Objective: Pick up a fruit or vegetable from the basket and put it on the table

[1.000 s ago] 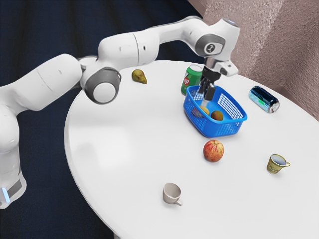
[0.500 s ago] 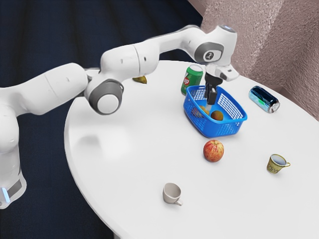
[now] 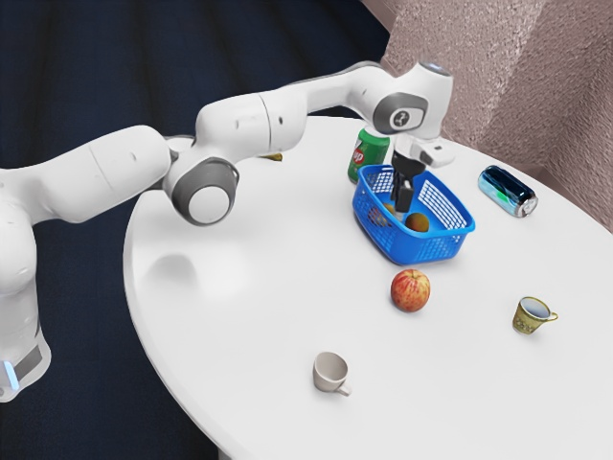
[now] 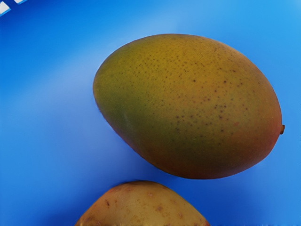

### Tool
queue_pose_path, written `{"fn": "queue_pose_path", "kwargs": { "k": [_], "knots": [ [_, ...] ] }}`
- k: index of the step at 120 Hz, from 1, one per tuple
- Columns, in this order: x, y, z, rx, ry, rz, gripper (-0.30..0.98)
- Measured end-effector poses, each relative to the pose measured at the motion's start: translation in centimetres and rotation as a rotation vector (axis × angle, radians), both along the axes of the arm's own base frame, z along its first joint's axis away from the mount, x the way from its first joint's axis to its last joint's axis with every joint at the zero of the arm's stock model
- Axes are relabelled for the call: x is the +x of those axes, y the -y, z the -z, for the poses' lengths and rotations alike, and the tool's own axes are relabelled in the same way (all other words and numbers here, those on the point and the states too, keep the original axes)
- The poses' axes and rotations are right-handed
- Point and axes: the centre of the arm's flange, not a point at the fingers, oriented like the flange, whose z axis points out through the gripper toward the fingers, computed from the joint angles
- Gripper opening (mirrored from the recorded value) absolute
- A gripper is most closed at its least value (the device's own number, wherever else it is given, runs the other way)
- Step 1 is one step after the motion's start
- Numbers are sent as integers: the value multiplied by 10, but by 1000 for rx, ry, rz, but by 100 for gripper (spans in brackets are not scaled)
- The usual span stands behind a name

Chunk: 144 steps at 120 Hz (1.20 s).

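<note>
My gripper [image 3: 403, 199] is down inside the blue basket [image 3: 421, 251], toward its side near the green can; whether it is open or shut cannot be made out. Beside it in the basket lies a brownish mango [image 3: 417, 222]. A yellowish, potato-like item, partly hidden, is right at the gripper. In the wrist view the speckled green-orange mango [image 4: 188, 106] rests on the basket's blue floor [image 4: 47, 141], and the potato-like item [image 4: 141, 207] is cut off by the lower edge, just under my hand.
Around the basket on the white table [image 3: 259, 307] are a green can [image 3: 369, 153] close behind, a dark can [image 3: 508, 191], a red-yellow apple [image 3: 410, 290], a patterned cup [image 3: 532, 314] and a pale cup [image 3: 330, 372]. The arm mostly covers a pear [image 3: 275, 156].
My hand has come down deeper into the basket, over the potato-like item. The arm has lowered with it and now covers most of the pear. The basket and mango stay where they were.
</note>
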Motion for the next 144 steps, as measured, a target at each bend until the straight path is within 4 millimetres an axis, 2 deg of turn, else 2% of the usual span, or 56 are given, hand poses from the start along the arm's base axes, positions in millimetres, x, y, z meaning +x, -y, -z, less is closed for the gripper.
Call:
{"fn": "queue_pose_path", "kwargs": {
  "k": [56, 69, 80, 105, 127, 144],
  "knots": [
    [3, -2, 29, -28, -34, 14, 69],
    [3, -1, 31, -32, -35, 16, 68],
    [3, -1, 31, -32, -35, 17, 60],
    [4, 4, 31, -31, -33, 21, 57],
    [3, -2, 24, -27, -24, 12, 27],
    [2, -6, 14, -20, -9, 7, 23]
  ]
}}
